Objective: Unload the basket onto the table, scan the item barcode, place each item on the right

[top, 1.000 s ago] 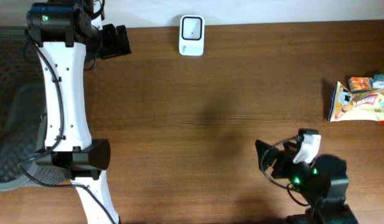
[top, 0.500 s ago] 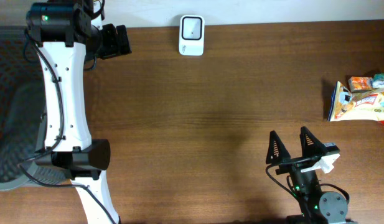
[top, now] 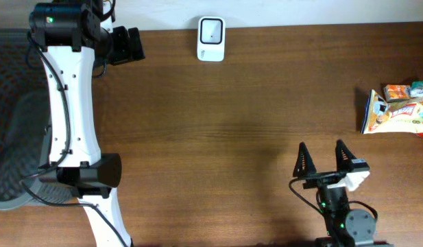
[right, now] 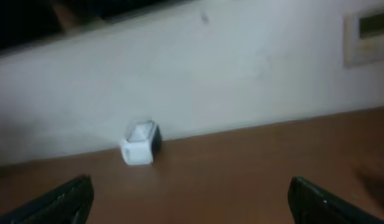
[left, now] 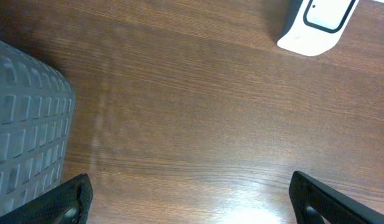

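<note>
The snack packet lies at the tabletop's right edge, well apart from the right gripper, which is spread wide and empty. The scanner stands at the far edge, near the left gripper, which is also spread.

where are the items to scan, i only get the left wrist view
Observer: The packets lie at the far right edge of the table, well away from the scanner that you can see.
Operator: has the right arm got one
Observer: No. The right fingers are open and empty, above the table's near side, and the packets lie untouched farther back and to the right.
</note>
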### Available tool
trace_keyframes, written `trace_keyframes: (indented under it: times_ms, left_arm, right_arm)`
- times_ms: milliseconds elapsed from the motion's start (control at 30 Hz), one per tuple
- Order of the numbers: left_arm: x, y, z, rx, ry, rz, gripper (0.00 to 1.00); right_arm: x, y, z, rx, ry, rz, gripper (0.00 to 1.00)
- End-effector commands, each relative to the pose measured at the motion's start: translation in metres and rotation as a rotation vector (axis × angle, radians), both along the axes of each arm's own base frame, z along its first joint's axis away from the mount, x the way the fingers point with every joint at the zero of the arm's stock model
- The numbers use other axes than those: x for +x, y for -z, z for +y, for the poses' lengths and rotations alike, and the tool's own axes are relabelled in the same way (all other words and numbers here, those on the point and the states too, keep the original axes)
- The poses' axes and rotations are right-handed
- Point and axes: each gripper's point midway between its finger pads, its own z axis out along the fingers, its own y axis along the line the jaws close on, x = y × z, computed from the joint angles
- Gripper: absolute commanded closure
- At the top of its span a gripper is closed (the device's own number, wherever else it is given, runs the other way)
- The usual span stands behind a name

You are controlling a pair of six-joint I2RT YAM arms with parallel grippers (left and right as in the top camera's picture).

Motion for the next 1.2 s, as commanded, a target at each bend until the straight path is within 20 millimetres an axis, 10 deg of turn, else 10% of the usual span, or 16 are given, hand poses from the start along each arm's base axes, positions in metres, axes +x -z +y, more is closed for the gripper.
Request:
trace_keyframes:
  times_ms: [0, 400, 1167]
  left_arm:
    - [0.0001, 0.0, -0.0019, 0.0, 0.012, -0.001, 0.01]
    - [0.0002, -0.0001, -0.0019, 0.0, 0.012, -0.001, 0.01]
    - [0.0002, 0.0001, -0.0029, 0.0, 0.015, -0.001, 0.01]
  right_arm:
    - [0.001, 0.035, -0.0155, -0.029, 0.089, 0.131, 0.01]
    - [0.0006, 0.0399, -0.0161, -0.29, 0.091, 0.141, 0.01]
    - [0.0006, 0.04, -0.011, -0.203, 0.063, 0.143, 0.02]
